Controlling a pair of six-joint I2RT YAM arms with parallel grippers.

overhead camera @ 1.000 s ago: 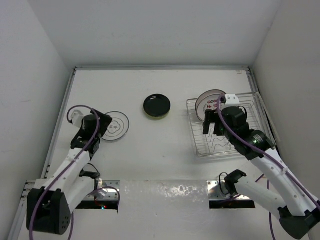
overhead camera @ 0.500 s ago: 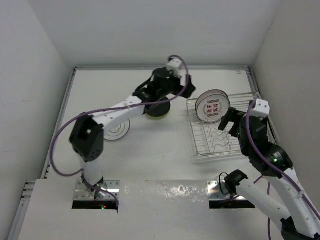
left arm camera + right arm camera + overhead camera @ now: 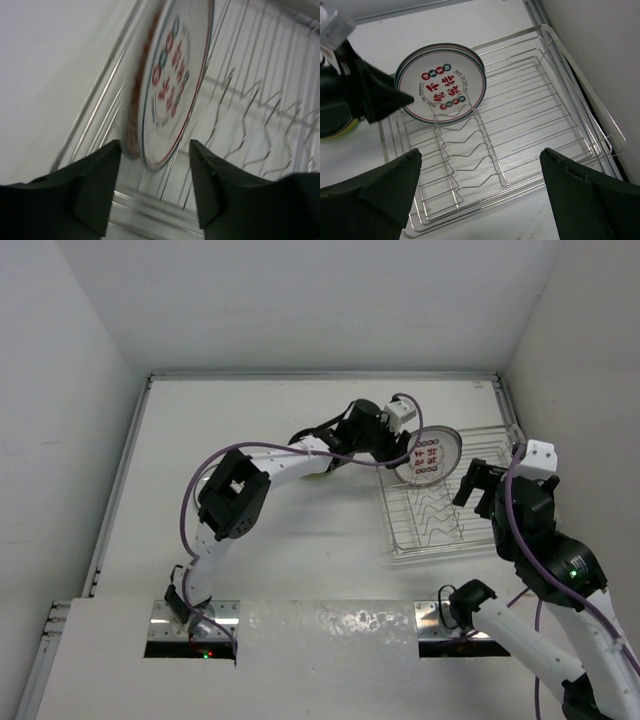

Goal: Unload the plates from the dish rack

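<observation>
My left pincer (image 3: 154, 150) is half open with the rim of the white, red-lettered plate (image 3: 170, 85) between its fingers. I can't tell whether either finger touches it. The plate stands on edge at the far-left end of the dish rack (image 3: 530, 117), on the worktop (image 3: 300, 530). My right pincer (image 3: 481, 156) hangs wide open above the rack's wavy dividers.

2 arms (image 3: 290, 464): white links, black joints, purple cables (image 3: 184, 508); black wedge-shaped tool fingers (image 3: 95, 185).
</observation>
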